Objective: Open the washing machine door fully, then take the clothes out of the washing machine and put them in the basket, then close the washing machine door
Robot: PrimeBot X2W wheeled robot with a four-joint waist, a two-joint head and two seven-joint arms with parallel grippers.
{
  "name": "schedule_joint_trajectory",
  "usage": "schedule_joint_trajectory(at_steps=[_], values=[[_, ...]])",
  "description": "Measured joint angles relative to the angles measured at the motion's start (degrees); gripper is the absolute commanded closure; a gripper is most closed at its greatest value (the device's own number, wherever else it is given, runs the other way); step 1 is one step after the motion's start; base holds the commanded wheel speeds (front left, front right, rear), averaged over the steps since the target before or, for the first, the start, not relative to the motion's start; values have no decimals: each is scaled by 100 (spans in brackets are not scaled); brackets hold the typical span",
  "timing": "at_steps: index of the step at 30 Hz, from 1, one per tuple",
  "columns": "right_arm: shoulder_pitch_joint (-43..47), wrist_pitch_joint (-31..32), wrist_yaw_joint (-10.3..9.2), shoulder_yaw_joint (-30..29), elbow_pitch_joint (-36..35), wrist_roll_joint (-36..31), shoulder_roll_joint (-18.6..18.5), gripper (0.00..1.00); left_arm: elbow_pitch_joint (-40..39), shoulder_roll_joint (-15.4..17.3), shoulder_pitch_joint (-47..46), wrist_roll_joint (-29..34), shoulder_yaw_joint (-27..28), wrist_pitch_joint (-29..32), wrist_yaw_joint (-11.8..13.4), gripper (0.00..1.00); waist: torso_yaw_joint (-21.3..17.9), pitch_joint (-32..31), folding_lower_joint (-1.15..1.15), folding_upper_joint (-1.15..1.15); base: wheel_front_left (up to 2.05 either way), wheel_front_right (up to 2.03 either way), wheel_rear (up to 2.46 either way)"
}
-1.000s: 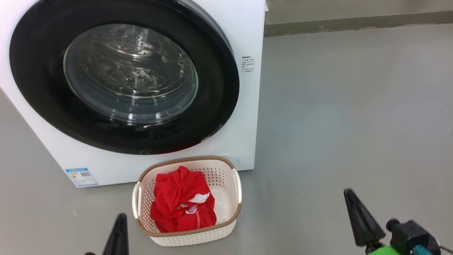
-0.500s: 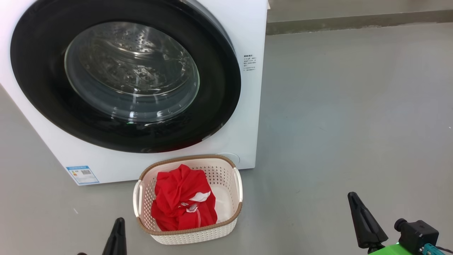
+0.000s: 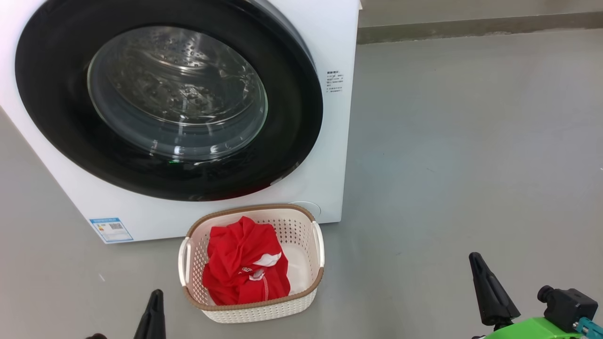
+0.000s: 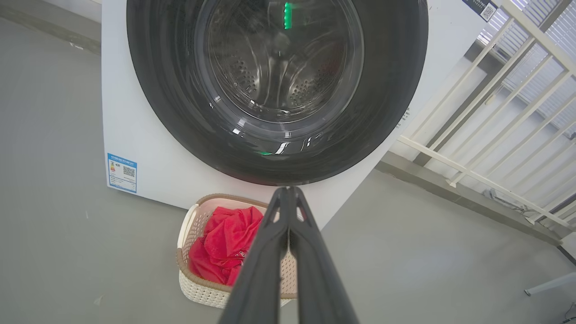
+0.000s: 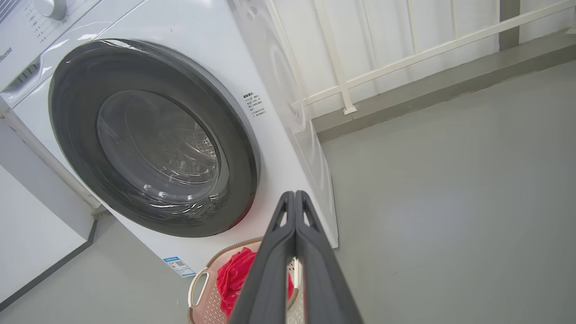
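Note:
The washing machine (image 3: 330, 155) stands at the upper left with its round black-rimmed door (image 3: 292, 113) lying flush against the front, and the glass bowl shows bare steel drum. On the floor before it sits the cream basket (image 3: 316, 245) holding the red clothes (image 3: 240, 266). My left gripper (image 3: 153, 297) is at the bottom left, near the basket's left side, fingers pressed together (image 4: 287, 191) with nothing in them. My right gripper (image 3: 475, 258) is low at the right, far from the basket, its fingers (image 5: 294, 195) also together and holding nothing.
Grey floor (image 3: 471, 141) spreads to the right of the machine. A low kerb (image 3: 471, 27) runs along the back, with a white railing (image 4: 472, 135) above it. A blue sticker (image 3: 111, 229) sits at the machine's lower left corner.
The head view has drifted slightly, shifting the machine and basket a little up and right. The grippers sit a bit farther apart in the frame; door and clothes are as before.

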Motion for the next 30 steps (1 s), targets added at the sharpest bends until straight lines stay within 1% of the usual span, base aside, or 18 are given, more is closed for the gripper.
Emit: schedule_joint_trajectory(at_steps=[2,9,11,30], values=[[0,10,0,-10,15,91,-3,100,18,0,-27,-144,11,20,-40,100,5,5,0,0,0,0,0],[-85,110,0,-40,49,542,-13,100,68,0,-76,-571,42,147,-49,100,21,19,0,0,0,0,0],[-115,160,0,-53,57,712,-19,100,82,0,-86,-677,51,171,-89,100,25,24,0,0,0,0,0],[-266,448,0,-152,167,1896,-56,100,205,1,-232,-1870,152,482,-191,100,69,65,0,0,0,0,0]])
